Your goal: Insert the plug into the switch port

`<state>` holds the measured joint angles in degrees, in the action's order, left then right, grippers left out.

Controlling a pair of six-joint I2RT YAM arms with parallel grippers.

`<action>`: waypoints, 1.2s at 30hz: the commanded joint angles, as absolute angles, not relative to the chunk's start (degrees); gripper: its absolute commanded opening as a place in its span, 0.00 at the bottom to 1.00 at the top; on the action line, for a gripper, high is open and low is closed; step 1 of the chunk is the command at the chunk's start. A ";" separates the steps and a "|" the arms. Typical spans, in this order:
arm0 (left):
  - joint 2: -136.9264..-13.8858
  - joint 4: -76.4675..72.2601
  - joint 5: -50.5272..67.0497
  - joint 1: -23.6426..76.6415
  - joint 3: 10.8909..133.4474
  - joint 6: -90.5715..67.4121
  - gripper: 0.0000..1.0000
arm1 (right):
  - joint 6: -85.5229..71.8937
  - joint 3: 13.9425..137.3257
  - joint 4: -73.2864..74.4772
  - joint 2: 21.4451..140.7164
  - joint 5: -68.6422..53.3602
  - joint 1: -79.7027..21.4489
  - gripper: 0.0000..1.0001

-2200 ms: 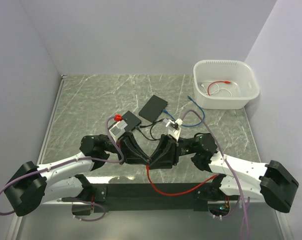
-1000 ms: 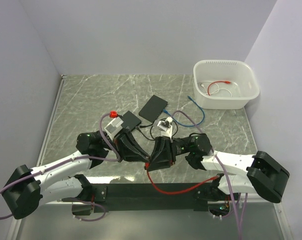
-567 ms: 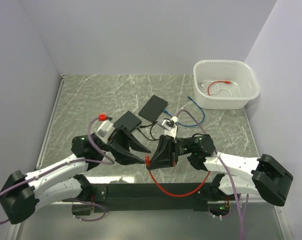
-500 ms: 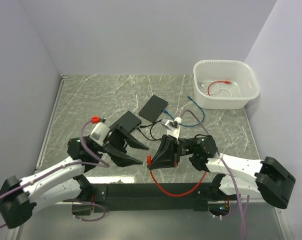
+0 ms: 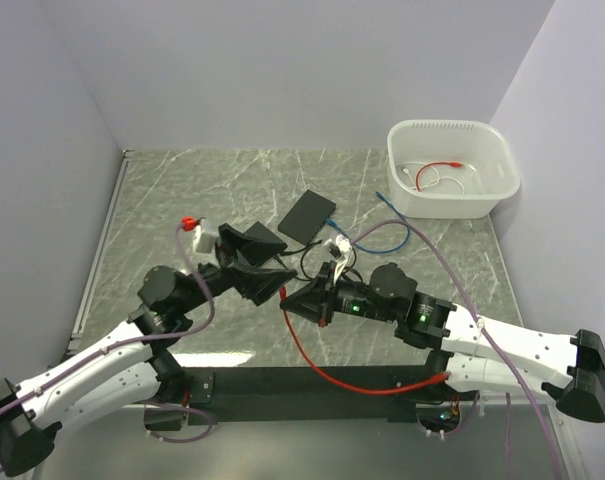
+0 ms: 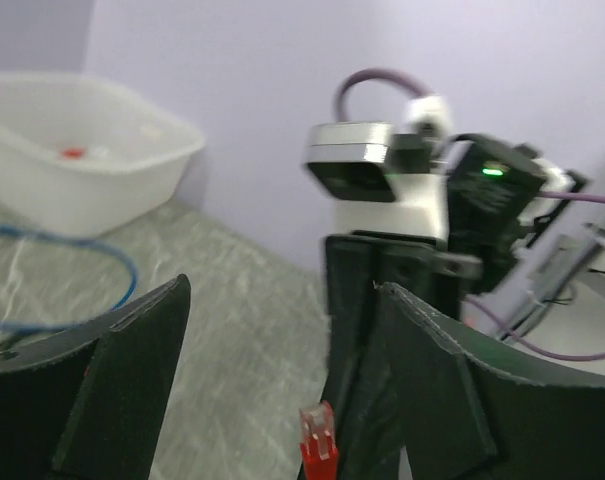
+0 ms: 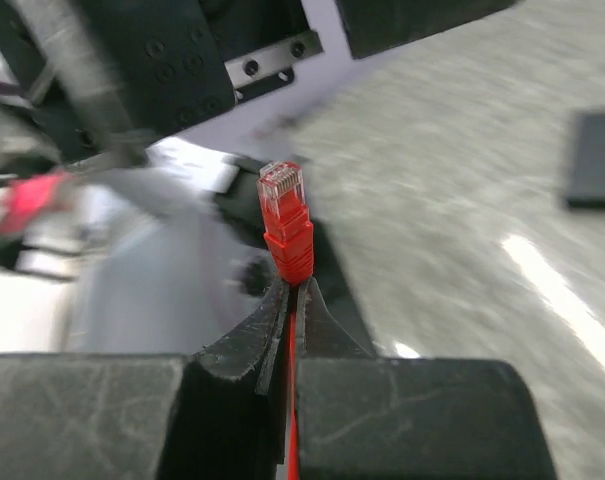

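Plug [image 7: 284, 215]: a red network plug with a clear tip, held between the two arms near the front middle of the bench [image 5: 182, 200]. It appears to be lifted clear of the surface.
Right tool [image 7: 287, 292]: pressed together on the rear of the plug, where the cable leaves it. The contact end sticks out free above the fingertips.
Left tool [image 6: 282, 290]: spread wide with nothing between its fingers. It faces the plug from just beside it.
Switch: two flat boxes lie behind the tools, a near black box [image 5: 272, 240] and a far black box [image 5: 308, 213]. It cannot be told which is the switch, and no port opening shows in any view.
Done: judging by the grip, the plug has been picked up and is firmly in hand.
Left: the whole insertion remains. The plug has to be turned toward the port, lined up and pushed home.
Pointing: the tip points upward, across the right tool's fingers. It aims at neither box.
Long axis: crosswise to the right tool's fingers, roughly upright. Its exact tilt is unclear.
Red cable [image 5: 304, 352]: trails from the plug toward the near edge and round to the right arm's base.
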<state>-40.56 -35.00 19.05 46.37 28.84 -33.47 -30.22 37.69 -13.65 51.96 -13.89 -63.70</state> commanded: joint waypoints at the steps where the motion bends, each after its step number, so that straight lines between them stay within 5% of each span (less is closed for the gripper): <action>1: -42.80 -27.95 11.08 46.58 31.29 -33.40 0.81 | -23.47 40.96 -2.64 52.47 2.81 -66.44 0.00; 21: -40.52 -41.74 28.38 46.76 23.73 -33.84 0.57 | -24.61 35.95 -12.04 45.09 -8.51 -66.62 0.00; 26: -41.39 -47.19 32.96 46.67 22.50 -35.51 0.39 | -25.31 35.25 -15.03 45.26 -11.60 -66.71 0.00; 31: -42.01 -49.92 33.92 46.76 21.97 -36.47 0.01 | -25.58 35.68 -15.38 46.40 -11.96 -66.62 0.00; 36: -40.52 -44.67 28.49 46.76 22.67 -35.25 0.01 | -24.26 36.74 -11.61 45.88 -4.94 -66.71 0.04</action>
<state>-41.56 -45.52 31.57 46.72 22.20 -36.23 -24.95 35.44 -11.79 46.26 -8.93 -66.46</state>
